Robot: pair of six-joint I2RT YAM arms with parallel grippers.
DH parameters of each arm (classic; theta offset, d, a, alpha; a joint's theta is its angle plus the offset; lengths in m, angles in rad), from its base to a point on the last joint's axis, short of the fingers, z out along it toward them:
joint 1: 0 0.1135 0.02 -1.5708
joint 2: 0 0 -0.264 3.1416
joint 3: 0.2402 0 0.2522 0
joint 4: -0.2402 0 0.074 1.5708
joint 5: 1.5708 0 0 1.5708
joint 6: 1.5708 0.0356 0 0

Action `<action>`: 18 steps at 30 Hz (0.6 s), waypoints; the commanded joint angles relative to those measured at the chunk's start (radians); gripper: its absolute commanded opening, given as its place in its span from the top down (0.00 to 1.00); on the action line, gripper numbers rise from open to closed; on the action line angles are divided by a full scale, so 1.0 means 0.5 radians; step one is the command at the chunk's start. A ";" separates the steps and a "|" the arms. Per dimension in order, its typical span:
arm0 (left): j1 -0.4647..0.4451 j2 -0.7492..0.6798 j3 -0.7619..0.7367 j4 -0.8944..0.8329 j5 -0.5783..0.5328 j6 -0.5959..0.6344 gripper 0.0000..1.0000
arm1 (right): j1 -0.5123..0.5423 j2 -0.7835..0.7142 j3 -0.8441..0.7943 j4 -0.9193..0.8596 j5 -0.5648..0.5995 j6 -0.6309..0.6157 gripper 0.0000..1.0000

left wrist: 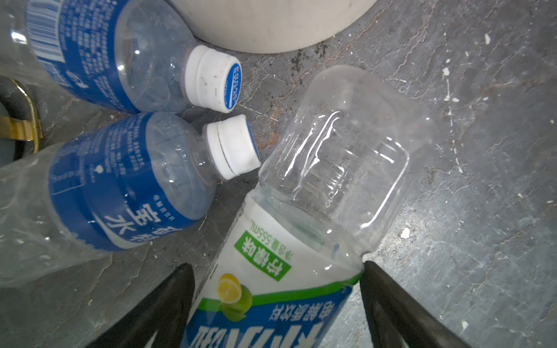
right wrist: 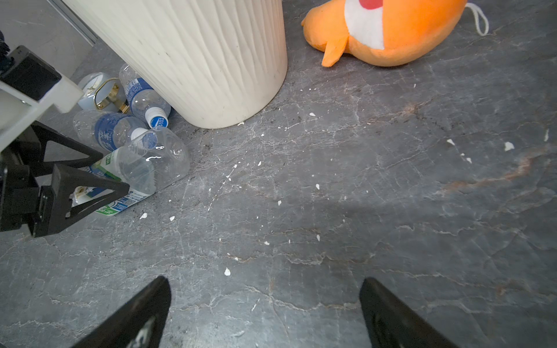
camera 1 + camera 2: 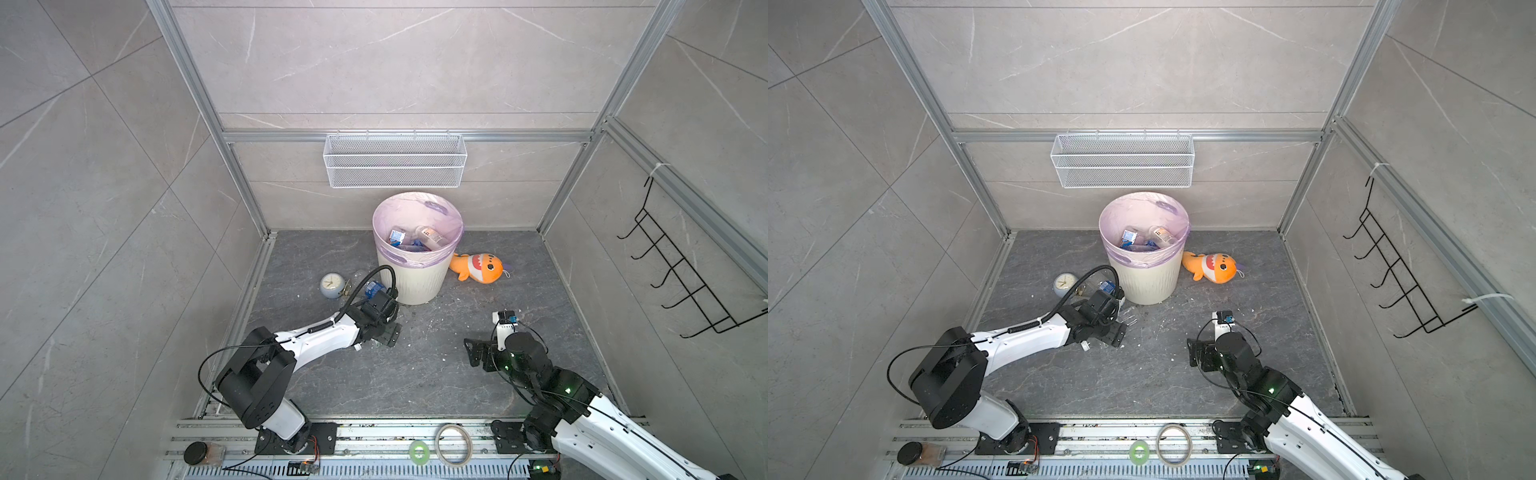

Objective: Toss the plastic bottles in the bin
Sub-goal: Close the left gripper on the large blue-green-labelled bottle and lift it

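**Three bottles left on the floor, one bracketed by the left claw**

One bin [image 3: 415, 282], the biggest thing in the cell: round, cream-white, ribbed wall, pale pink-lilac liner [image 3: 415, 212] folded over the rim. It stands upright at the back of the dark stone floor [image 3: 415, 374], near the rear wall. I can make out a blue-label bottle [image 3: 397, 237] and a pale-label bottle [image 3: 432, 236] inside it, on top of other clear plastic. I cannot count how many are in there.

Two arms in view.
- Left gripper [image 1: 274, 268]: low to the floor just in front of the bin's foot, one finger on each side of the lemon-label bottle. One finger touches the bottle's side. The other lies very close along the label. I cannot tell whether it is clamped or only bracketing.
- Right gripper [image 2: 265, 283]: fingers spread wide over bare floor, holding nothing, well apart from the bottles.

One orange plush shark [image 3: 478, 268], lying just beside the bin on its right in both top views.

Three bottles on the floor, all lying on their sides in a cluster at the bin's foot:
- One lemon-label bottle [image 1: 286, 256]: clear, squarish ribbed body, white, green and blue label with a lemon picture, base pointing towards the bin.
- Two blue-label bottles [image 1: 99, 60] [image 1: 120, 186]: clear, white caps, side by side, one close against the bin wall.

One pale-blue clock [image 3: 331, 284] with a brass stand, just beside the blue-label bottles.
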 commanded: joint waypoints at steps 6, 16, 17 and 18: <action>-0.003 0.023 0.064 0.058 0.136 -0.043 0.16 | 0.012 0.007 -0.018 0.022 0.033 0.025 0.00; -0.002 0.141 0.124 0.076 0.162 -0.052 0.15 | 0.010 0.001 -0.020 0.020 0.033 0.023 0.00; -0.002 0.147 0.130 0.078 0.161 -0.050 0.16 | 0.010 0.002 -0.021 0.019 0.033 0.025 0.00; -0.004 0.157 0.132 0.080 0.169 -0.052 0.17 | 0.010 0.002 -0.020 0.021 0.033 0.024 0.00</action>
